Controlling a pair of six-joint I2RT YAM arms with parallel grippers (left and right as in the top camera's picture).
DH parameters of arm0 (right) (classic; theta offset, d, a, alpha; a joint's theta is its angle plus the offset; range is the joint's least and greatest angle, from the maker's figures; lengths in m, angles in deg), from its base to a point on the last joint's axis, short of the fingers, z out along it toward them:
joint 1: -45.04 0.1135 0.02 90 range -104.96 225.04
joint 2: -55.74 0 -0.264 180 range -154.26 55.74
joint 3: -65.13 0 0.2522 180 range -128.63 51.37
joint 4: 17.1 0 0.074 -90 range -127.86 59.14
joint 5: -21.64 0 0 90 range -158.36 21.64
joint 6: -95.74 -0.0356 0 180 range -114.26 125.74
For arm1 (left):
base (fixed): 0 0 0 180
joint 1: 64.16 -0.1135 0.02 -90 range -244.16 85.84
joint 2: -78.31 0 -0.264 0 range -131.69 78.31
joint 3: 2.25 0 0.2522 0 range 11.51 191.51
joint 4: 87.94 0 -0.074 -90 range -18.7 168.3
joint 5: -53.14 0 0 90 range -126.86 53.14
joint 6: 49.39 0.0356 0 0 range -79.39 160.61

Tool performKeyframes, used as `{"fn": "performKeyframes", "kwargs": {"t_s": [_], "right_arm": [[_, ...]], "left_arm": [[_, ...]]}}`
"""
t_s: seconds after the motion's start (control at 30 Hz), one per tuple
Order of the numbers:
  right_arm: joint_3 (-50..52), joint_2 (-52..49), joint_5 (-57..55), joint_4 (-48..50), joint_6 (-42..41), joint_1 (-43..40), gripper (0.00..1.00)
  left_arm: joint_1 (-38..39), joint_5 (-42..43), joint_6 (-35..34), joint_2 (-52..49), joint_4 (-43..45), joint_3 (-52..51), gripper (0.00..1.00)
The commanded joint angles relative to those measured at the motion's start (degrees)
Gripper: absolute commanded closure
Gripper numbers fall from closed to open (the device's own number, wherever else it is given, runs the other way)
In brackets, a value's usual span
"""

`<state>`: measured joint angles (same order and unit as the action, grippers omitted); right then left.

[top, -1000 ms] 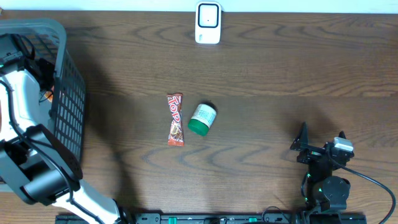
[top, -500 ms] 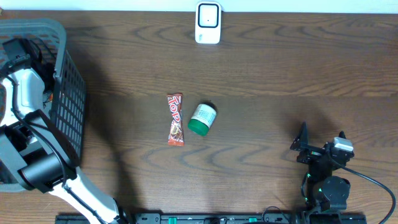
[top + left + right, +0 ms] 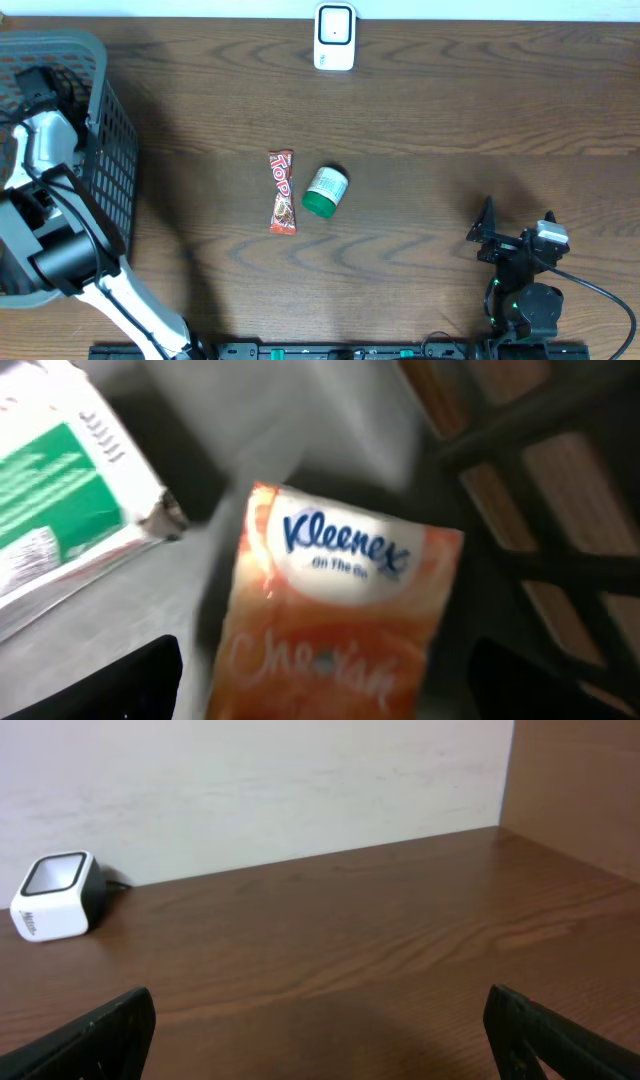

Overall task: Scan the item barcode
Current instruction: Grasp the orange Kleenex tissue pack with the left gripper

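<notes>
Kleenex pack [image 3: 330, 620] in basket [image 3: 108, 150], left claw [image 3: 325, 680] wide open over it, right claw [image 3: 320, 1040] open, empty

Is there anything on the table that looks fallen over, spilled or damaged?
Only the small bottle with the green cap: it lies on its side beside the candy bar, not upright. Nothing looks spilled around it, and the scanner sits at the far edge.

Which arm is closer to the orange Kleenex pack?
Left. The left arm reaches into the basket, just over the Kleenex pack; the right arm rests far across the table.
</notes>
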<state>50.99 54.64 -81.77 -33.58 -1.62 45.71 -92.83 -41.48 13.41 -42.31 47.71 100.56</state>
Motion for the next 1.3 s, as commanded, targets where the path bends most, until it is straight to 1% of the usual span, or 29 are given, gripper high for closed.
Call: {"fn": "performKeyframes", "kwargs": {"t_s": [0.0, 0.13, 0.17, 0.2, 0.23, 0.27, 0.33, 0.37, 0.43, 0.57, 0.67, 0.77, 0.97, 1.07, 1.13, 1.2, 1.27], "right_arm": [[0.07, 0.07, 0.00, -0.20, 0.37, -0.26, 0.01], [0.07, 0.07, 0.00, -0.20, 0.37, -0.26, 0.01], [0.07, 0.07, 0.00, -0.20, 0.37, -0.26, 0.01], [0.07, 0.07, 0.00, -0.20, 0.37, -0.26, 0.01], [0.07, 0.07, 0.00, -0.20, 0.37, -0.26, 0.01], [0.07, 0.07, 0.00, -0.20, 0.37, -0.26, 0.01], [0.07, 0.07, 0.00, -0.20, 0.37, -0.26, 0.01], [0.07, 0.07, 0.00, -0.20, 0.37, -0.26, 0.01], [0.07, 0.07, 0.00, -0.20, 0.37, -0.26, 0.01], [0.07, 0.07, 0.00, -0.20, 0.37, -0.26, 0.01], [0.07, 0.07, 0.00, -0.20, 0.37, -0.26, 0.01], [0.07, 0.07, 0.00, -0.20, 0.35, -0.26, 0.01], [0.07, 0.07, 0.00, -0.20, 0.37, -0.26, 0.01], [0.07, 0.07, 0.00, -0.20, 0.37, -0.26, 0.01], [0.07, 0.07, 0.00, -0.20, 0.37, -0.26, 0.01], [0.07, 0.07, 0.00, -0.20, 0.37, -0.26, 0.01], [0.07, 0.07, 0.00, -0.20, 0.37, -0.26, 0.01]], "left_arm": [[0.13, -0.11, -0.35, -1.95, 1.11, -0.13, 0.08], [0.13, -0.11, -0.31, -2.67, 1.55, -0.13, 0.09], [0.13, -0.13, -0.31, -2.84, 1.57, -0.13, 0.13], [0.13, -0.11, -0.31, -2.99, 1.55, -0.13, 0.20], [0.13, -0.11, -0.31, -3.08, 1.53, -0.13, 0.30], [0.13, -0.11, -0.33, -3.08, 1.36, -0.15, 0.36], [0.13, -0.11, -0.31, -3.08, 1.09, -0.15, 0.46], [0.13, -0.11, -0.24, -3.06, 0.85, -0.15, 0.49], [0.13, -0.13, 1.05, -2.89, 0.22, -0.15, 0.52], [-0.02, -0.22, 4.22, -0.57, -1.14, -0.15, 0.53], [-0.24, -1.01, 4.48, 3.78, -2.29, -0.13, 0.53], [-0.74, -0.98, 4.46, 10.73, -3.13, -0.13, 0.53], [-1.05, -0.22, 4.42, 28.13, -5.57, -0.13, 0.53], [-0.98, 6.23, 4.37, 38.07, -8.37, -0.13, 0.53], [-0.66, 10.45, 4.17, 42.71, -9.99, -0.15, 0.53], [0.92, 14.80, 3.48, 47.43, -12.11, -0.15, 0.53], [3.69, 16.85, 1.84, 50.58, -14.21, -0.15, 0.53]]}}
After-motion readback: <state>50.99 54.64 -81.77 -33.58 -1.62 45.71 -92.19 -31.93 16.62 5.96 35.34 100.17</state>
